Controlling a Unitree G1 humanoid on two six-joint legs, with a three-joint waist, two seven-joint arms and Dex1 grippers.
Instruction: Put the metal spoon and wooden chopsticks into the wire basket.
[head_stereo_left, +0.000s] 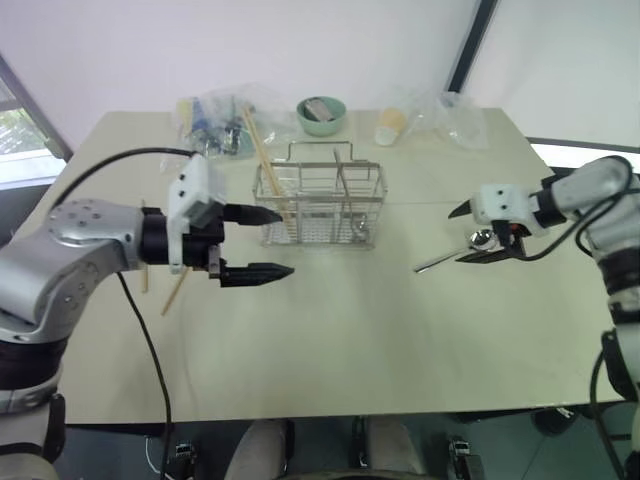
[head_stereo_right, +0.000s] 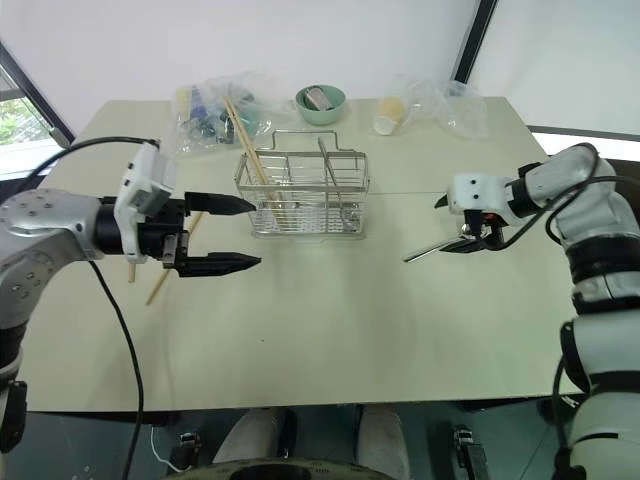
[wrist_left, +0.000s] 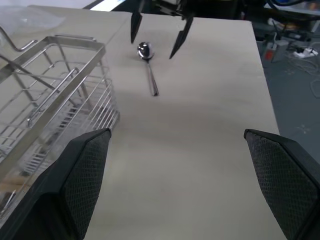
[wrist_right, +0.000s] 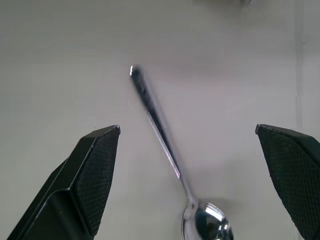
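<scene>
While the right gripper (head_stereo_left: 478, 233) is held spread above the metal spoon (wrist_right: 172, 165), which lies flat on the table (head_stereo_left: 340, 330) well right of the wire basket (head_stereo_left: 322, 205), a slip off the thin handle is risked. One of the wooden chopsticks (head_stereo_left: 262, 150) is seen leaning in the basket; the left gripper (head_stereo_left: 268, 241), jaws apart and empty, could be knocked against it.
</scene>
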